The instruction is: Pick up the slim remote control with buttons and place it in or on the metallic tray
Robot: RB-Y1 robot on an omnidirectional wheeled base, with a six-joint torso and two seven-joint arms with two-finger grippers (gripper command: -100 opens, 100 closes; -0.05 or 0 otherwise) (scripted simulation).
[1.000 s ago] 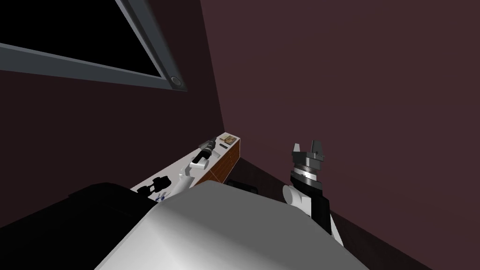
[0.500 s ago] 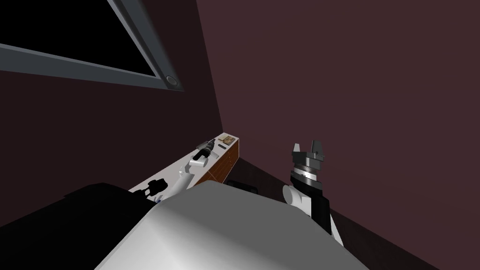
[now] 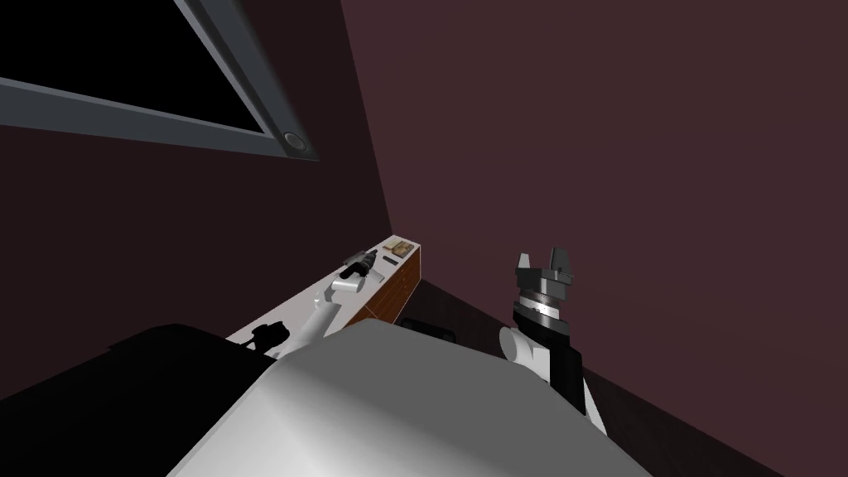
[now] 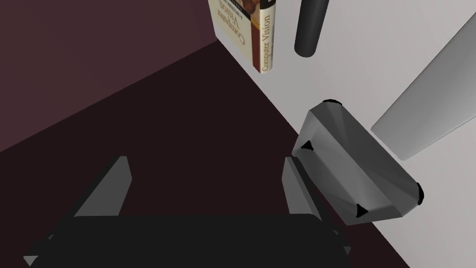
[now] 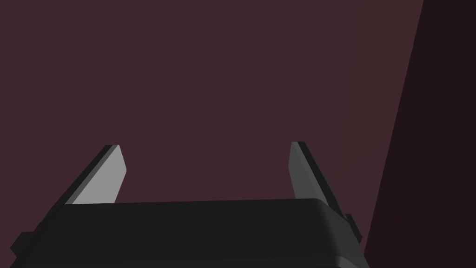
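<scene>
On the white cabinet top (image 3: 310, 296) a slim dark remote (image 3: 389, 259) lies beside a book (image 3: 402, 247). The left wrist view has it as a dark rounded bar (image 4: 309, 28) next to the "Computer Vision" book (image 4: 253, 32); no buttons can be made out. A grey faceted tray (image 4: 358, 163) with black corner nubs lies close beside one finger of my left gripper (image 4: 206, 160), which is open and holds nothing. In the head view that gripper (image 3: 360, 263) hangs over the cabinet top, short of the remote. My right gripper (image 3: 544, 263) is raised at the right, open and empty (image 5: 204, 149).
The cabinet has a brown front (image 3: 397, 290) and runs along the dark maroon wall. A long grey bar (image 4: 427, 107) lies on the top past the tray. Black objects (image 3: 269, 335) sit at the cabinet's near end. A grey-framed window (image 3: 248, 137) is high on the left.
My left arm has shifted slightly over the cabinet top. The head view has shifted slightly. The right arm has not moved.
</scene>
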